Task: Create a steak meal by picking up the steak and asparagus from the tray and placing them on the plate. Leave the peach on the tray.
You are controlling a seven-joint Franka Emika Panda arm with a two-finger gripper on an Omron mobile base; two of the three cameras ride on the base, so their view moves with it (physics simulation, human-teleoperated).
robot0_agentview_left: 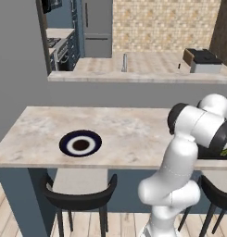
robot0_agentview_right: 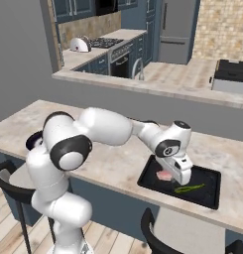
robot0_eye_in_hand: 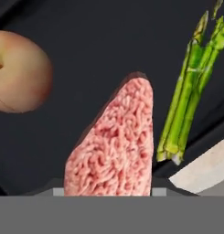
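Nearby, marble counter (robot0_agentview_right: 118, 163) in blue kitchen, black tray (robot0_agentview_right: 212, 191) at its edge, pincer (robot0_agentview_right: 173, 179) clamped on steak (robot0_eye_in_hand: 114, 146).

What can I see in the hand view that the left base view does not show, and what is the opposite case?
Hand view: the peach and the steak lie on the tray, steak between peach and asparagus.

Left base view: the plate sits on the counter, with the kitchen behind.

Both: a green tip of asparagus and a bit of the dark tray, beside the arm in the left base view.
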